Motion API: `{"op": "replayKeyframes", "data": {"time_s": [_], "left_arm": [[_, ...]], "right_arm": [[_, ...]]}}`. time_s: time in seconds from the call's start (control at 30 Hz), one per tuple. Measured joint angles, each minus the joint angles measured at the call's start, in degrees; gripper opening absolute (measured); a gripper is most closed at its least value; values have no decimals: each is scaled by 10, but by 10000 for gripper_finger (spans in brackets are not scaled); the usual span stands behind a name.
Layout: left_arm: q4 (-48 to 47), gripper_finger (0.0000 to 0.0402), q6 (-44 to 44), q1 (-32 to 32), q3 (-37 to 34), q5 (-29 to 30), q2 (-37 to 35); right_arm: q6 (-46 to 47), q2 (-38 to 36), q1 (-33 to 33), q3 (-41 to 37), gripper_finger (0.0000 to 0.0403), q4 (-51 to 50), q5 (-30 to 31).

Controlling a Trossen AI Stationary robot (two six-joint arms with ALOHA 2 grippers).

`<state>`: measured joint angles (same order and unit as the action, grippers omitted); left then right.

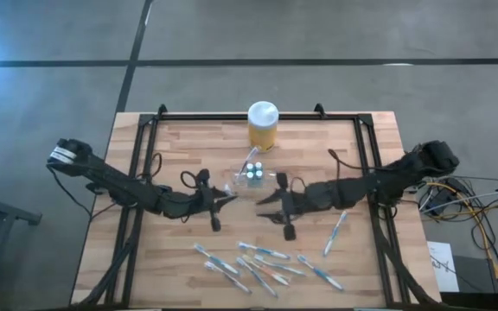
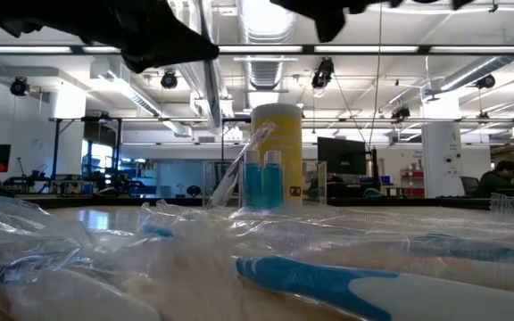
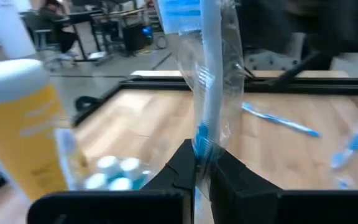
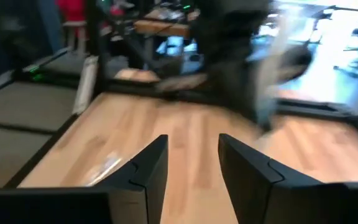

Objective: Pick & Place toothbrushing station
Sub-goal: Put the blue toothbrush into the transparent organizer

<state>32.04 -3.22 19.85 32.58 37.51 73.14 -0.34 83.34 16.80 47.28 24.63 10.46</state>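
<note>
- The left gripper (image 3: pixel 202 167) is clamped on a wrapped toothbrush (image 3: pixel 209 74), pinching it near its blue lower end; the brush stands close to upright above the fingers, inside a crinkled clear wrapper.
- The holder (image 1: pixel 251 179), a small see-through cup with white-capped tubes in it, sits mid-bench just in front of the yellow jar (image 1: pixel 262 127). It lies just right of the left gripper (image 1: pixel 226 200) and slightly farther back.
- The coming move, as I judge it, turns on that short gap: the brush's long axis is already near vertical, so it mainly needs carrying right and back over the cup's mouth, then lowering.
- The right gripper (image 4: pixel 191 163) has its fingers apart with nothing between them. It sits just right of the holder, about as near to it as the left one.
- The high view gives the layout: both grippers flanking the holder, and loose toothbrushes (image 1: pixel 262 263) scattered along the near edge of the bench (image 1: pixel 188 142).
- The left wrist view alone shows the pinch and the brush's tilt.
- The low view shows that one brush (image 2: pixel 236 168) already leans in the holder beside the blue tubes (image 2: pixel 262 181), which the high view barely resolves.
</note>
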Motion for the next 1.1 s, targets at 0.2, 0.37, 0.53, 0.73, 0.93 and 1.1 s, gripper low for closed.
{"op": "replayKeyframes", "data": {"time_s": [0.2, 0.37, 0.53, 0.73, 0.93, 1.1], "left_arm": [[-81, 19, 0, -77, 17, -29, -47], [-122, 19, -32, -161, 31, -87, -44], [-122, 19, -62, -219, 39, -140, -26], [-156, 19, -75, -251, 76, -193, 40], [-182, 19, -67, -263, 122, -184, 103], [-224, 19, -85, -267, 132, -180, 132]], "right_arm": [[21, -39, 45, -102, 118, 61, 2], [35, -44, 59, -184, 101, 140, 1], [38, -46, 54, -235, 88, 203, 4], [33, -62, 48, -248, 76, 211, 5], [32, -71, 49, -251, 74, 210, 7], [32, -71, 49, -251, 79, 211, 7]]}}
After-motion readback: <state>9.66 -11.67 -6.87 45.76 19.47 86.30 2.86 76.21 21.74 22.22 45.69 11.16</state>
